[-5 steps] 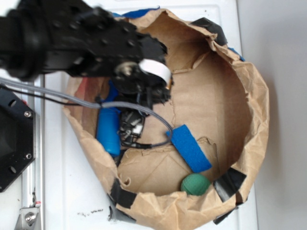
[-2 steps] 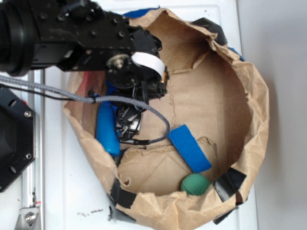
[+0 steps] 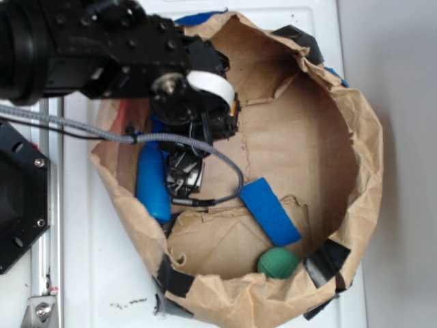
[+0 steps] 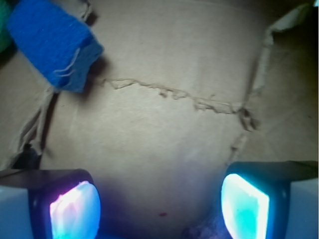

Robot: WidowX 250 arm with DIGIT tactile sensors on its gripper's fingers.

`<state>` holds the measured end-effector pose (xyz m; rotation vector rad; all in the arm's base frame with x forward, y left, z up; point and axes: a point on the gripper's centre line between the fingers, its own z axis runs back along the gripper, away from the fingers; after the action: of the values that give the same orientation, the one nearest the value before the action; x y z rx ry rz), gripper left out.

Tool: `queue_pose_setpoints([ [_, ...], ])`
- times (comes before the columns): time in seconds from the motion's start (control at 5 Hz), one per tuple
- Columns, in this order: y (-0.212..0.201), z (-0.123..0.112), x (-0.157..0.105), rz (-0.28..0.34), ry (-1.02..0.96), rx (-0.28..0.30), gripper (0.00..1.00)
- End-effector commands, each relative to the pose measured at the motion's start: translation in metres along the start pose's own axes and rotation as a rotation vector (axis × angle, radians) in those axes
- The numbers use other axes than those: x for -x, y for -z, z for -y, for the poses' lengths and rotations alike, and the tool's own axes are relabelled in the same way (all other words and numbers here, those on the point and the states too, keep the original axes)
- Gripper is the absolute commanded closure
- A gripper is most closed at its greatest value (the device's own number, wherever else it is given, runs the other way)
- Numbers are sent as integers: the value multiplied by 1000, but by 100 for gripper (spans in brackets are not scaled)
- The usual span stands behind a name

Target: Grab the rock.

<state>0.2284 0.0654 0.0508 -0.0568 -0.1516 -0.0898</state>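
Gripper (image 4: 159, 206) spread wide; barely shifted; rock (image 4: 202, 231) between fingers.

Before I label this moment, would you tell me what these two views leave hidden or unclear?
- The rock: in the wrist view only a dark mottled sliver at the bottom edge, cut off; in the exterior view the arm hides it.
- The claw: jaws stand apart in the wrist view; in the exterior view the fingertips are lost among dark parts and cable.
- The blue bottle: its top is under the arm.
- The green ball: partly behind the paper bag's rim.
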Motion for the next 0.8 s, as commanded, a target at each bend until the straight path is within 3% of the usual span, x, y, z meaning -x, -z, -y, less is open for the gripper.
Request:
queue_pose_setpoints([
  [0.0,-30,0,-15,86,-34,6,0],
  [0.2,-40,1,-23,102,-58,21,0],
  [0.6,-32,-10,-26,75,-127,-46,0],
])
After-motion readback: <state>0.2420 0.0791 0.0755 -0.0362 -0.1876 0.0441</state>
